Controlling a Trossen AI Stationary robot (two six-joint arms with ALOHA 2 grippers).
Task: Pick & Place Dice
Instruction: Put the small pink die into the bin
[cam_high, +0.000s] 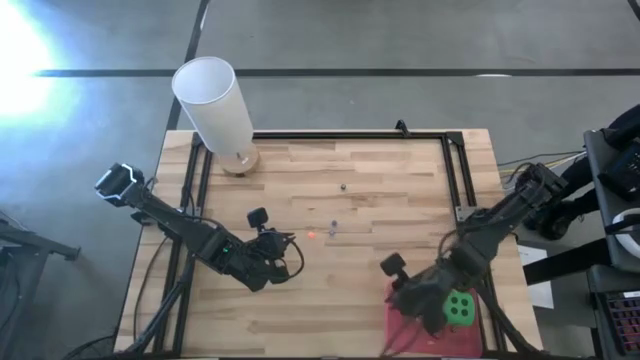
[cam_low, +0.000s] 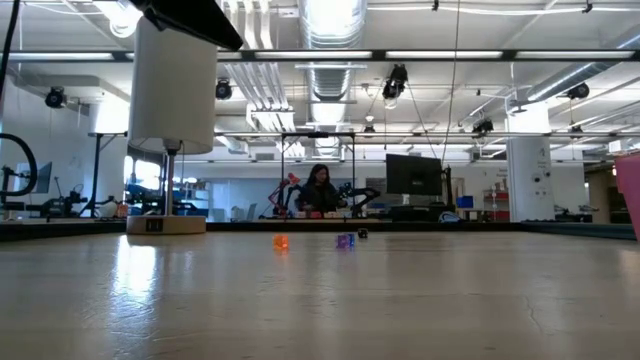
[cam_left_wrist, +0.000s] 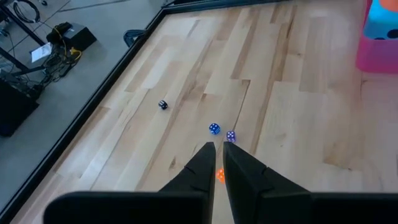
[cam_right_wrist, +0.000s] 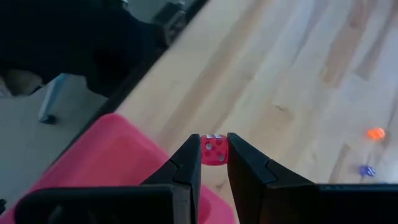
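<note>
One table (cam_high: 380, 160) carries all items; white cylinder (cam_high: 215, 100) stands at far left corner. Pink bin stands at near right edge w/ green die (cam_high: 460, 308) in it. Right hand (cam_right_wrist: 213, 146) is clamped on small red die (cam_right_wrist: 213, 151) at bin edge; not yet released. Left hand (cam_left_wrist: 217, 149) waits mid-table, fingers narrow, holding nothing. Remaining loose, approx. mid-table: orange die (cam_left_wrist: 220, 176), blue die (cam_left_wrist: 214, 129), purple die (cam_left_wrist: 231, 136), dark die (cam_left_wrist: 163, 104). Est. progress: early, most still to move.
</note>
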